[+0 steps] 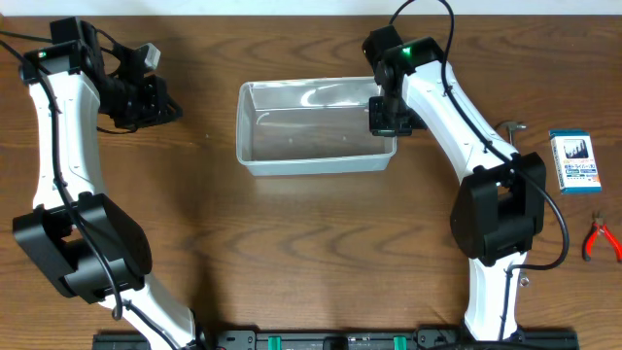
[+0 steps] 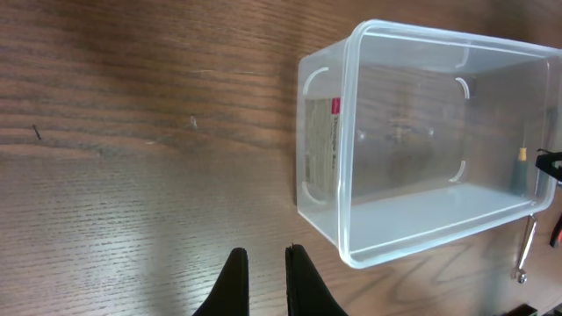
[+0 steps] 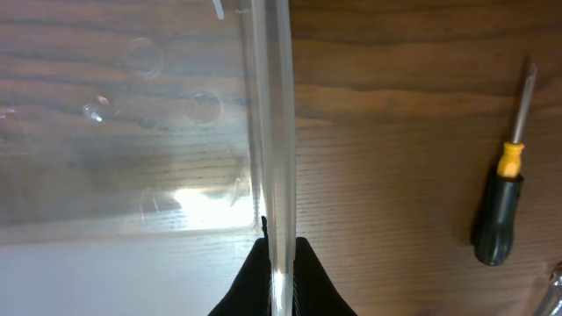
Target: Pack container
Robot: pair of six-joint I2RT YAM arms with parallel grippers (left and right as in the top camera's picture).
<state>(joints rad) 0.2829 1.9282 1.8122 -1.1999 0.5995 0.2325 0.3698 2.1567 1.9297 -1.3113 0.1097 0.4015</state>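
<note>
The clear plastic container [image 1: 316, 156] stands upright at the table's middle, with nothing in it. My right gripper [image 1: 389, 117] is shut on its right-hand wall, one finger inside and one outside; the right wrist view shows the wall [image 3: 268, 105] pinched between the fingertips [image 3: 281, 241]. My left gripper [image 1: 160, 102] hovers over bare wood well left of the container. In the left wrist view its fingers [image 2: 263, 253] are nearly together with a narrow gap, hold nothing, and sit short of the container's rim [image 2: 344, 158].
A black-and-yellow screwdriver [image 3: 500, 202] lies on the wood right of the container. A small metal tool [image 1: 512, 126], a blue-and-white box [image 1: 573, 160] and red pliers [image 1: 601, 238] lie at the far right.
</note>
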